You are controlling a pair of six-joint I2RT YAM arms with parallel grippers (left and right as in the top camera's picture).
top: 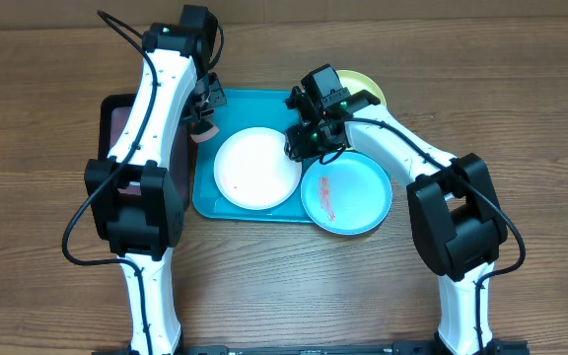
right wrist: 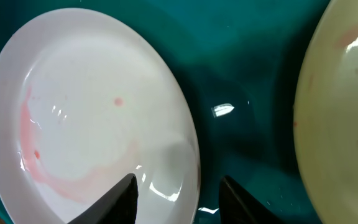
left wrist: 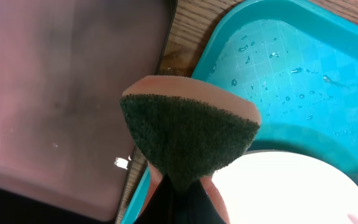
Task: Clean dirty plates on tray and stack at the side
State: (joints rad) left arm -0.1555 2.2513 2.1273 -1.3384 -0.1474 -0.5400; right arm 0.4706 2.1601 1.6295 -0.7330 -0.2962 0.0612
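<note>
Overhead: the left claw (top: 203, 122) is clamped on a sponge (top: 201, 135), with the white plate (top: 256, 168) just right of it on the tray (top: 240, 102).

Left wrist: whether sponge and plate touch cannot be told.

Right wrist: the right claw (right wrist: 178, 180) is partly open, with the plate's rim between its fingers. The rim should be pinned before the pink smears (right wrist: 33, 162) are scrubbed.

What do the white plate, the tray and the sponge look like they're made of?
White plate: likely smooth glossy plastic; bright highlights, pink smears on top.
Tray: likely moulded plastic, faint grid texture, water beading.
Sponge: pinkish foam with coarse dark-green fibrous scouring face.
</note>
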